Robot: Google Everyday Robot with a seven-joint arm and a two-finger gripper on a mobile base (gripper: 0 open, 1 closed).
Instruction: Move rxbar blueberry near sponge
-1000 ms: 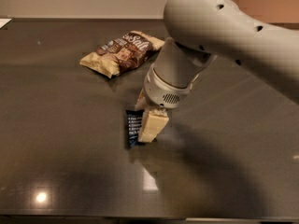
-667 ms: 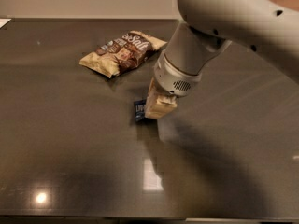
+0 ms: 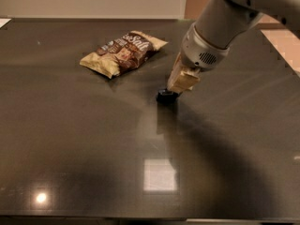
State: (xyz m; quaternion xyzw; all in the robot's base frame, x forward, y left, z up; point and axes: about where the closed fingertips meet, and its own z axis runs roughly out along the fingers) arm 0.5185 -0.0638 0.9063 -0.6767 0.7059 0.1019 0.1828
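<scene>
Evidently the gripper grips the rxbar blueberry just below its tips, low over the table, for carrying toward a sponge not in view.

Table: dark, glossy, with lights mirrored near its front edge. One tan-and-brown snack bag was laid flat at rear left. The rxbar blueberry was noted to the bag's right, low over the surface, beneath the gripper.

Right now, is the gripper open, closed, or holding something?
Gripper: closed on the dark snack bar, low over the table just right of the snack bag.
</scene>
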